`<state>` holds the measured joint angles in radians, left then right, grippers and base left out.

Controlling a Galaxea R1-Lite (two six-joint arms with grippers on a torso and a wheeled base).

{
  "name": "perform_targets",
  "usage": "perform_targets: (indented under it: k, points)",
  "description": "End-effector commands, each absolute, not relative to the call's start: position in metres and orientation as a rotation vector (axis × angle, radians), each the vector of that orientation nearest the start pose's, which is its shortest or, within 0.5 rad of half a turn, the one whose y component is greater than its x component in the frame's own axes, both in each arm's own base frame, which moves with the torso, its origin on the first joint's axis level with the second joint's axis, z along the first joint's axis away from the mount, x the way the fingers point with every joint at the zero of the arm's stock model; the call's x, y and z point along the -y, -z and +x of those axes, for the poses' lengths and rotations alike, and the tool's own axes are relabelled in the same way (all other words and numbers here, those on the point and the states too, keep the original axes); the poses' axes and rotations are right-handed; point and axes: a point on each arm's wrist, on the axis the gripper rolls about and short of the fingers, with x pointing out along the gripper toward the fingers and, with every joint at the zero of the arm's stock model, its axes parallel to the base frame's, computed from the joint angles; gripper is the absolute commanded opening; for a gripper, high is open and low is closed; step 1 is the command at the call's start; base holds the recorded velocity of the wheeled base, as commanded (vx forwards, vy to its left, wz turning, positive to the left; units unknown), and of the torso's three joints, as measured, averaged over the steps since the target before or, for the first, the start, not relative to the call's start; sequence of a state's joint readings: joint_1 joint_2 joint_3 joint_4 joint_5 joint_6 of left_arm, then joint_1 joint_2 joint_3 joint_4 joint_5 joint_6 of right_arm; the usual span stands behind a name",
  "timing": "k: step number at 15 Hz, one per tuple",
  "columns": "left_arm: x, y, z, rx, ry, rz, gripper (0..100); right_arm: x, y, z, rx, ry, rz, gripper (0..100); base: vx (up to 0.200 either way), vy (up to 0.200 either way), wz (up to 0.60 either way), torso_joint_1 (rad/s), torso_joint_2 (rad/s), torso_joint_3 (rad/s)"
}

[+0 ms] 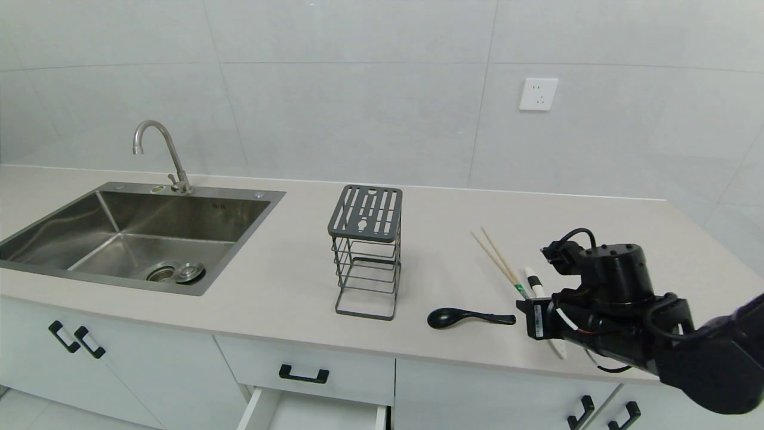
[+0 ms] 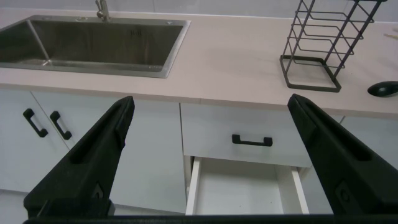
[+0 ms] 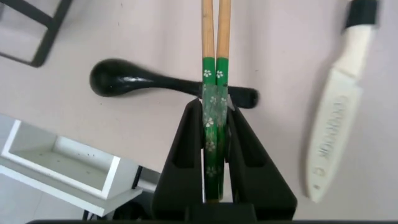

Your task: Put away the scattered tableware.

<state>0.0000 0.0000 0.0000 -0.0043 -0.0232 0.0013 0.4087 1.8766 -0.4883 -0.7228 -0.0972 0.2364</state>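
1. Below the wire rack (image 1: 365,251) and nearest of all, a white drawer (image 1: 310,412) stands pulled open under the counter (image 1: 286,286), just under a shut drawer with a black handle.
2. In front of the cabinets, higher than the rack's foot, hangs the left gripper (image 2: 210,99). Its jaws are spread wide, with nothing between them and nothing touching them.
3. Right of the rack, at the counter's front edge, the right gripper (image 1: 524,304) has its jaws drawn narrow around the chopsticks (image 1: 496,258). The fingers (image 3: 186,143) press on the pair's green painted ends from both sides.
4. From that grip the chopsticks run side by side away from the robot, their bare wooden ends pointing toward the wall, well to the right of the rack.
5. Between the rack and the right gripper lies a black spoon (image 1: 468,318) on the counter, its bowl toward the rack and its handle tip just under the held chopsticks.
6. Farther right of the rack than the chopsticks, a white knife (image 1: 535,282) lies flat, close beside them; I cannot tell whether they touch.
7. Left of the rack sits the steel sink (image 1: 250,194), with its faucet (image 1: 158,146) at the far rim.
8. Beyond the rack, up on the tiled wall to the right, is a white socket (image 1: 538,94).
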Motion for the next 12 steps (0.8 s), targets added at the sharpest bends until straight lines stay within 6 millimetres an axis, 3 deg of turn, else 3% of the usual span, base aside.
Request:
perform_targets:
  k: [1,7,12]
  points:
    - [0.001,-0.076,-0.023,0.005,0.023,0.002,100,-0.095,-0.094,0.235,-0.581,-0.229,0.076,0,0.000,0.000,0.00,0.000,0.00,0.000]
    - [0.001,-0.076,-0.023,0.005,0.023,0.002,100,-0.088,-0.144,0.204,-0.374,-0.360,0.051,0,0.000,0.000,0.00,0.000,0.00,0.000]
    - [0.001,-0.076,-0.023,0.005,0.023,0.002,100,-0.088,-0.163,0.189,-0.285,-0.515,0.027,0,0.000,0.000,0.00,0.000,0.00,0.000]
